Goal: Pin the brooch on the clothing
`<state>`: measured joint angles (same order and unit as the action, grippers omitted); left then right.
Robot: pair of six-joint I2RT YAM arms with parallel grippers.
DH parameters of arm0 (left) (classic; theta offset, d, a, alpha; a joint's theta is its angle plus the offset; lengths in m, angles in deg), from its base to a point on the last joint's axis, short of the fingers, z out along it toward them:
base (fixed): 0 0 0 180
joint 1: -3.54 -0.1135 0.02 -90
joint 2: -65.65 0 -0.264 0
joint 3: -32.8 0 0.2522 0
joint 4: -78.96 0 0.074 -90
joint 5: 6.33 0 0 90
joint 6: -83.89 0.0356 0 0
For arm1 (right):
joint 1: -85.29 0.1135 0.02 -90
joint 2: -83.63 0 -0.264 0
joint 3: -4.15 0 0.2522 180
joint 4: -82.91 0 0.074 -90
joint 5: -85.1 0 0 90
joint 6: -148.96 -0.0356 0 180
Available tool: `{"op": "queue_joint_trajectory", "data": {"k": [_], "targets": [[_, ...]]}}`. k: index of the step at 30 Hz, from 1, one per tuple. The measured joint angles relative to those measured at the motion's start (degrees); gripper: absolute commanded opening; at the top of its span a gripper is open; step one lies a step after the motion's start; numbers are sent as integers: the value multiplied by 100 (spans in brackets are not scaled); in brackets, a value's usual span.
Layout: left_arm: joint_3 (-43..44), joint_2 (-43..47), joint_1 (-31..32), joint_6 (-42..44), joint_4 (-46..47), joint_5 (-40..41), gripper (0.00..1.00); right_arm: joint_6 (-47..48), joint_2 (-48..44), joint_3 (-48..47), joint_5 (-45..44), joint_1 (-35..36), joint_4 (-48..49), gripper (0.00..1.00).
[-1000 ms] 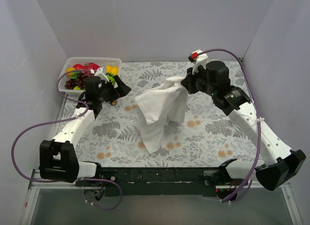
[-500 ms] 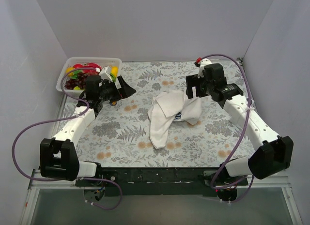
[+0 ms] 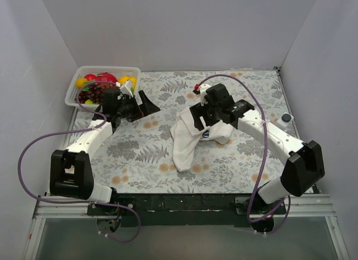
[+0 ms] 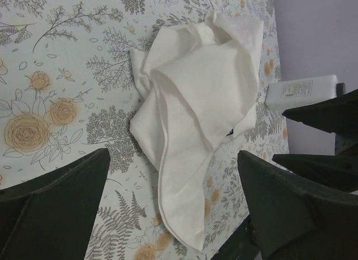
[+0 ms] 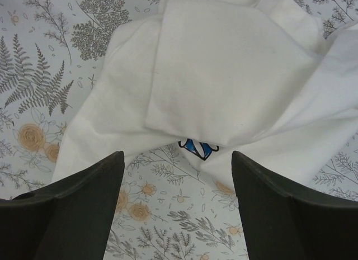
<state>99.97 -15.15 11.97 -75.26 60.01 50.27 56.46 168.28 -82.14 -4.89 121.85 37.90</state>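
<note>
The clothing (image 3: 193, 138) is a white T-shirt lying crumpled in a heap in the middle of the table, also seen from the left wrist (image 4: 196, 103). Part of its blue-and-white emblem (image 5: 197, 148) peeks out from under a fold (image 3: 206, 133). My right gripper (image 3: 197, 116) hovers open just above the heap's far edge, and its view (image 5: 177, 159) shows the shirt below the fingers. My left gripper (image 3: 146, 106) stands open to the left of the shirt, pointing at it, empty (image 4: 173, 159). I cannot make out the brooch in any view.
A clear bin (image 3: 78, 81) with toy fruit sits at the back left, behind the left arm. A small white object (image 3: 287, 118) lies near the right wall; it also shows in the left wrist view (image 4: 302, 91). The tabletop has a floral cloth (image 3: 140, 154).
The right gripper opened and let go of the shirt, which dropped from a raised drape into a heap. The right arm swung left over it. The left gripper edged right.
</note>
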Motion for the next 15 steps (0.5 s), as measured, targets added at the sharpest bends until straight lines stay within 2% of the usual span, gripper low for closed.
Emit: {"op": "queue_joint_trajectory", "data": {"k": [6, 15], "targets": [[0, -164, 0, -125, -72, -146, 98, 133, 461, -83, -190, 391, -2, 70], [-20, -175, 0, -243, -26, -240, 98, 116, 1506, -597, -754, 800, -55, 68]]}}
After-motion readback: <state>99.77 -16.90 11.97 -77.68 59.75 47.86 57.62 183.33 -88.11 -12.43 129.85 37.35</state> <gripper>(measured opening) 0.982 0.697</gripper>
